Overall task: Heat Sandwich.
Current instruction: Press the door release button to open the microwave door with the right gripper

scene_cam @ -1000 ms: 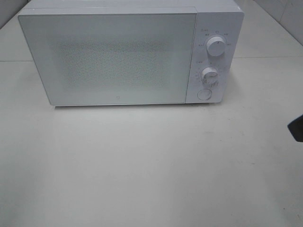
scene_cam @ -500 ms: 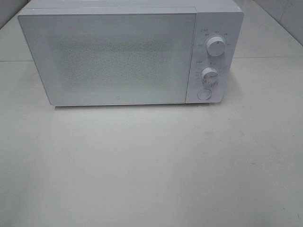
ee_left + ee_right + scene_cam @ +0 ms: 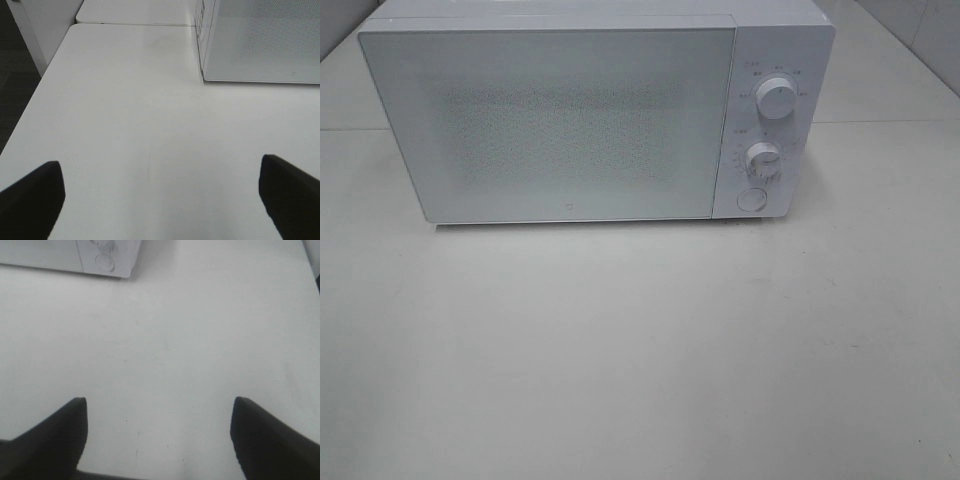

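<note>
The left gripper (image 3: 160,200) is hanging over the white table (image 3: 125,110) with its two dark fingers (image 3: 31,200) spread wide and nothing between them. In this left wrist view the microwave (image 3: 260,40) is showing a corner of its speckled door, well apart from the fingertips.

In the right wrist view the right gripper (image 3: 160,440) is likewise gaping wide over bare tabletop and gripping nothing. The microwave's control end, with its round button (image 3: 104,261), is sitting far from the fingers (image 3: 50,440).

From the high camera the microwave is standing at the back of the table with its frosted door (image 3: 560,120) lying flush and closed. Two knobs (image 3: 777,100) are sitting one above the other over the button. The sandwich is not showing in any view, so I cannot tell where it is lying.
</note>
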Tool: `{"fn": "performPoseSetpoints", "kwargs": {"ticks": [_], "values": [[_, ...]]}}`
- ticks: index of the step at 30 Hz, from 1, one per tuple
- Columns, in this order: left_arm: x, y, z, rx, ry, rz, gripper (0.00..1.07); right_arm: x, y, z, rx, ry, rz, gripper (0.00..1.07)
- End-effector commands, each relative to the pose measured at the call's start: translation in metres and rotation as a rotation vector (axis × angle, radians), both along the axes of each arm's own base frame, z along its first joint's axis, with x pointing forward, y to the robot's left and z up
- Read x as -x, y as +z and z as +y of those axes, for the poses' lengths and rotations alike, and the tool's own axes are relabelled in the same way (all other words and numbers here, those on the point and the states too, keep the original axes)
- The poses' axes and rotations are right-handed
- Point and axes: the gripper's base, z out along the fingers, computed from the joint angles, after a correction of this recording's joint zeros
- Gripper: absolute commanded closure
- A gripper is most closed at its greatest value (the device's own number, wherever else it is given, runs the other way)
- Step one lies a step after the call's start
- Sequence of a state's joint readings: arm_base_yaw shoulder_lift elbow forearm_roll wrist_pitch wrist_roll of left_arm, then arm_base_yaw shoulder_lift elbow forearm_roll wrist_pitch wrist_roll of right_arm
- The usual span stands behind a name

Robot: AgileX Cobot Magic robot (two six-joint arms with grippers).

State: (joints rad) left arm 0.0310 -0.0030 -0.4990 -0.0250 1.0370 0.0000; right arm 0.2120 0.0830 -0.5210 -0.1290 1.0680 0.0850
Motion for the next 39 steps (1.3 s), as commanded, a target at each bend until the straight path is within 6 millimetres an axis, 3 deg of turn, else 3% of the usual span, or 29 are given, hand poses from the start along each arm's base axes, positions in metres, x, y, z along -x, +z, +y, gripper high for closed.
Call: {"fn": "performPoseSetpoints", "kwargs": {"ticks": [1,4,20,28,39], "values": [[0.003,-0.001,-0.001,0.01,0.003,-0.032,0.05,0.005,-0.002,-0.001,0.0,-0.029,-0.069,0.31],[0.003,-0.001,-0.001,0.01,0.003,-0.032,0.05,0.015,-0.003,-0.002,-0.011,-0.051,-0.132,0.31],[0.003,-0.001,0.0,0.003,0.001,-0.029,0.05,0.015,-0.002,-0.002,-0.014,-0.053,-0.133,0.31],[0.003,-0.001,0.0,0.003,0.001,-0.029,0.05,0.018,0.022,-0.001,-0.062,-0.048,-0.287,0.31],[0.003,-0.001,0.0,0.003,0.001,-0.029,0.05,-0.022,0.032,0.006,-0.051,-0.031,-0.225,0.31]]}}
